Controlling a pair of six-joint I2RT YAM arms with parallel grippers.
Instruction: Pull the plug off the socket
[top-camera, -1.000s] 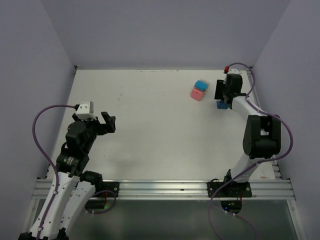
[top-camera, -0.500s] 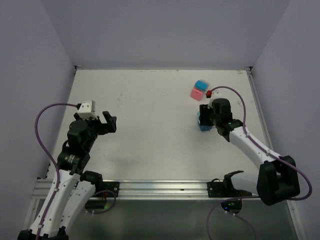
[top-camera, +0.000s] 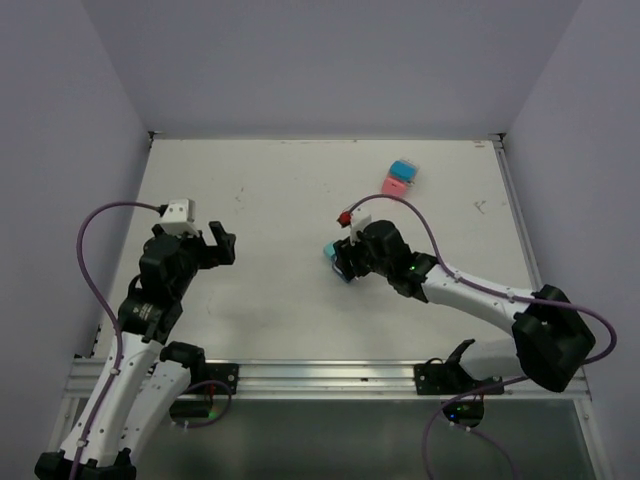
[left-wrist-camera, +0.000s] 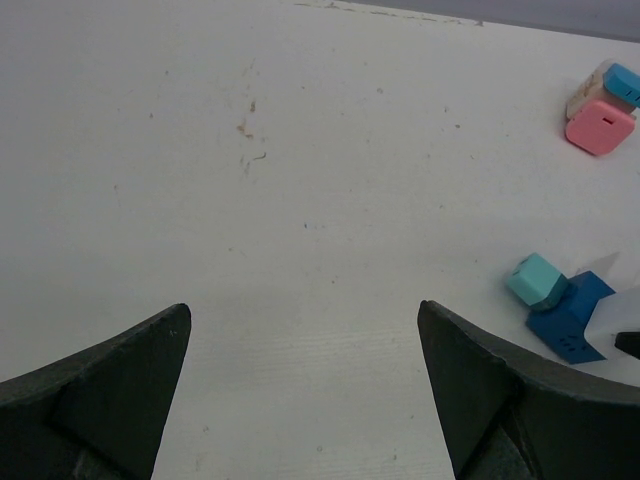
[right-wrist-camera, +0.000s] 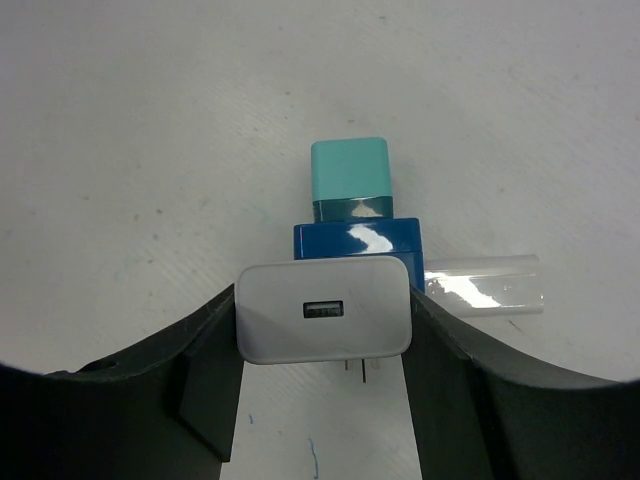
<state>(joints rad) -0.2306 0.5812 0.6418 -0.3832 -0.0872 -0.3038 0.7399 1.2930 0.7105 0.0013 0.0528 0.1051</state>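
My right gripper (right-wrist-camera: 322, 330) is shut on a white plug (right-wrist-camera: 323, 311) with a USB port facing the camera. Two metal prongs show under the plug's lower edge. A blue socket block (right-wrist-camera: 358, 241) sits directly behind the white plug, with a teal plug (right-wrist-camera: 350, 172) on its far side. In the top view the right gripper (top-camera: 347, 258) holds this group near the table's middle, and the teal end (top-camera: 331, 254) points left. My left gripper (left-wrist-camera: 305, 330) is open and empty over bare table, left of the socket (left-wrist-camera: 568, 315).
A pink and blue block pair (top-camera: 397, 179) lies at the back right and also shows in the left wrist view (left-wrist-camera: 600, 118). A clear plastic strip (right-wrist-camera: 482, 284) sticks out beside the socket. Purple walls surround the table (top-camera: 260, 200).
My right arm has swung from the back right corner to the table's middle, bringing the socket and plugs with it. My left arm has barely moved.
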